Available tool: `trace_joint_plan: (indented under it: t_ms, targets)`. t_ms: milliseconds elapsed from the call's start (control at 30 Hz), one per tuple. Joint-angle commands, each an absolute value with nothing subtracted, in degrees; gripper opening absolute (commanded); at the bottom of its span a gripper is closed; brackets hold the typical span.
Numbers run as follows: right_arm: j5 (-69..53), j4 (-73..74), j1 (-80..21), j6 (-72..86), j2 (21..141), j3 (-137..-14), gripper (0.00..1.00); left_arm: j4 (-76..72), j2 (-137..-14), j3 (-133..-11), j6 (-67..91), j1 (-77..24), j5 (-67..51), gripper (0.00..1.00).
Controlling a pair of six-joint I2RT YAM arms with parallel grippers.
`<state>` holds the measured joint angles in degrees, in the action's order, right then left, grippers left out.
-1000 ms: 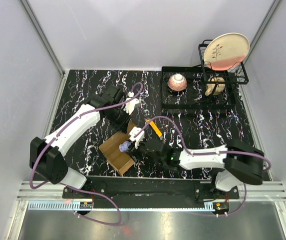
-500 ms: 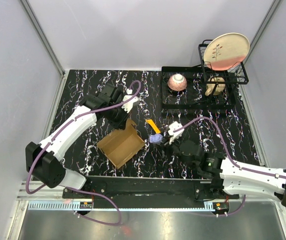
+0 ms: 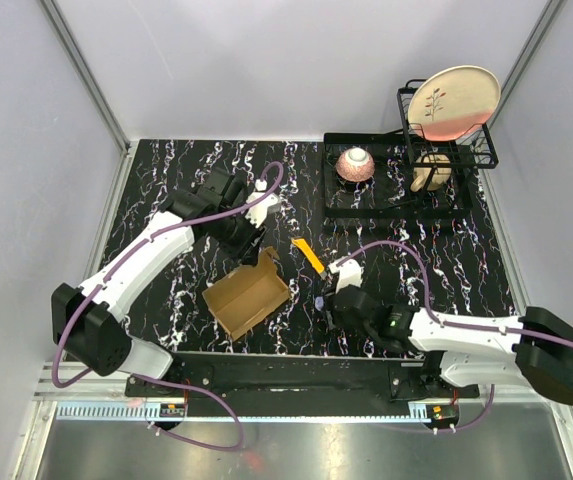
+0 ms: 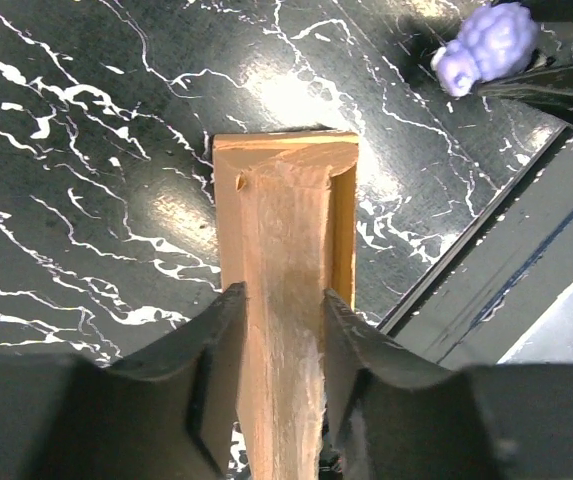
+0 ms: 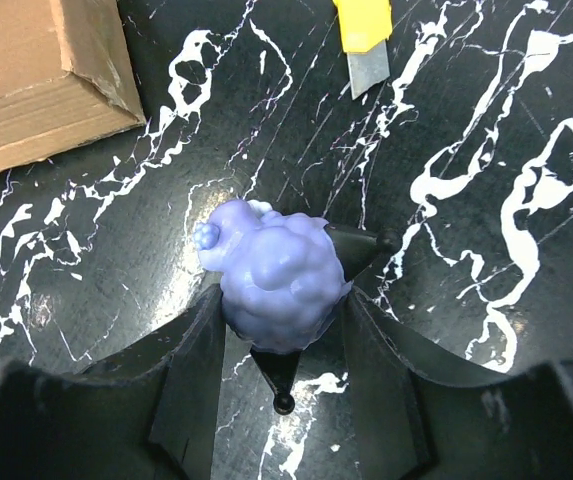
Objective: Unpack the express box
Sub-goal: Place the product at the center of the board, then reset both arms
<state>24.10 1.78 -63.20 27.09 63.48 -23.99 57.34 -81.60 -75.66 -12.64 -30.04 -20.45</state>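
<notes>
The express box (image 3: 247, 297) lies open on the black marbled table, its flap (image 3: 266, 264) standing up at the far right corner. My left gripper (image 3: 255, 238) hovers over that flap. In the left wrist view its jaws (image 4: 281, 300) stand open, one on either side of the flap, with the box (image 4: 281, 220) beyond. My right gripper (image 3: 332, 297) is low over the table to the right of the box. It is shut on a lumpy lavender toy (image 5: 276, 270), which also shows in the left wrist view (image 4: 486, 45).
A yellow utility knife (image 3: 308, 254) lies just beyond the right gripper, blade end (image 5: 364, 40) towards it. A black dish rack (image 3: 396, 205) at the back right holds a pink bowl (image 3: 355, 164), a cup (image 3: 429, 172) and an upright plate (image 3: 453, 100). The table's front rail (image 4: 526, 250) runs close to the box.
My right gripper lifted the lavender toy out of the box and carried it right, then lowered it beside the knife. My left gripper's jaws opened off the flap and the box settled lower.
</notes>
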Motion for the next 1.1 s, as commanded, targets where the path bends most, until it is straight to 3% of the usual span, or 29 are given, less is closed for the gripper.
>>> trace_joint_plan:
  t_ms: [0, 33, 67, 133, 200, 233, 267, 533, 733, 967, 1067]
  targets:
    - [24.5, -6.2, -62.8, 32.9, 65.7, -25.1, 0.47, 57.0, -80.2, -75.3, -13.0, -29.8, -23.4, 0.45]
    - [24.7, -6.6, -62.8, 33.0, 66.0, -25.0, 0.51, 57.2, -80.2, -75.5, -13.1, -29.7, -23.6, 0.51]
    - [25.3, -6.7, -62.8, 33.3, 66.4, -24.9, 0.55, 57.6, -79.9, -76.0, -13.2, -29.8, -24.3, 0.63]
    - [25.6, -6.8, -62.8, 33.8, 66.4, -24.7, 0.67, 58.0, -79.2, -77.4, -12.9, -29.8, -25.0, 0.67]
    - [25.7, -6.8, -62.8, 34.2, 65.3, -24.4, 0.77, 59.3, -78.7, -79.1, -12.5, -29.8, -26.4, 0.82]
    - [25.6, -6.7, -62.8, 34.2, 64.5, -24.3, 1.0, 59.8, -78.6, -81.1, -11.6, -29.8, -26.7, 0.89]
    - [25.5, -6.5, -62.8, 34.4, 62.8, -24.3, 1.0, 61.5, -78.8, -82.4, -11.4, -29.8, -28.3, 0.99]
    - [28.6, 7.6, -62.7, 34.7, 52.2, -30.0, 1.0, 66.2, -78.4, -93.2, -11.0, -28.5, -30.8, 0.99]
    - [31.7, 23.0, -59.5, 32.7, 48.6, -43.1, 1.0, 68.6, -79.1, -100.7, -11.1, -22.4, -32.3, 0.99]
    - [33.8, 34.5, -59.5, 29.7, 59.4, -61.4, 1.0, 63.2, -78.0, -91.2, -11.3, -11.1, -36.4, 0.99]
    - [32.9, 36.1, -59.5, 29.3, 61.3, -63.4, 1.0, 60.4, -76.1, -85.2, -10.7, -8.1, -37.7, 0.99]
